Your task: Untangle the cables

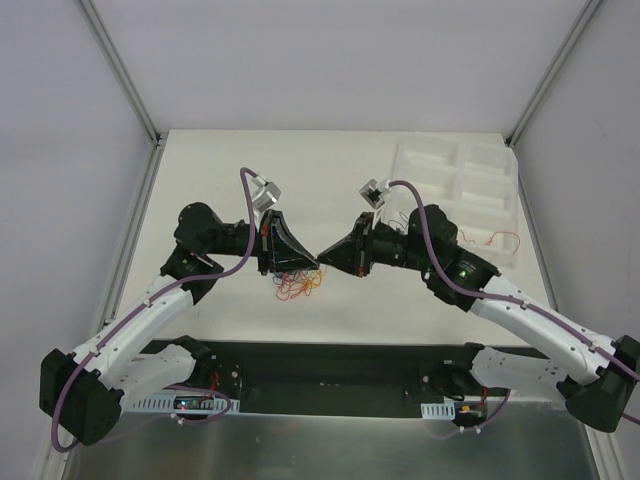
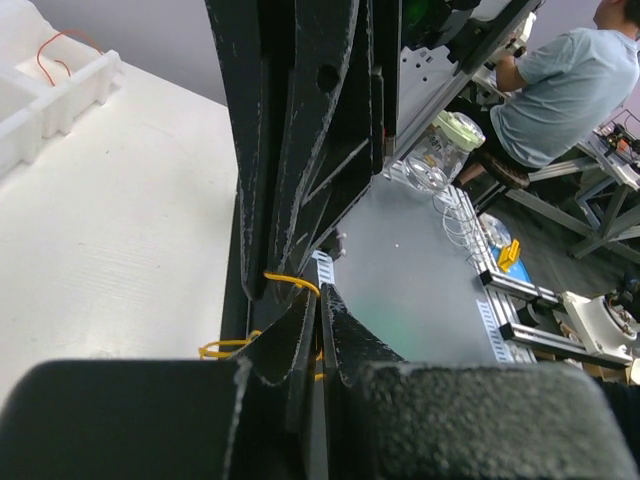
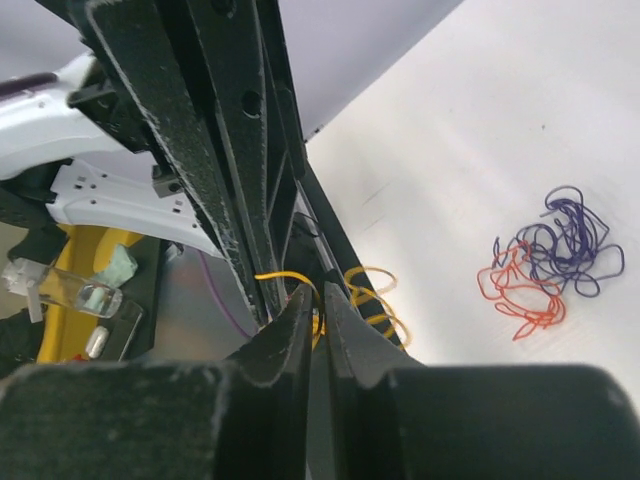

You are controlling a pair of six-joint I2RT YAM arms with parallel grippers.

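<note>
My left gripper and right gripper meet tip to tip over the table's near middle. Both are shut on the same thin orange cable. In the left wrist view the orange cable loops out between my left gripper and the right gripper's fingers. In the right wrist view my right gripper pinches the orange cable, and its coils hang to the right. A loose bunch of red and purple cables lies on the table; in the top view the bunch sits just below the fingertips.
A white compartmented tray stands at the back right with a red wire at its near edge; the tray also shows in the left wrist view. The black base rail runs along the near edge.
</note>
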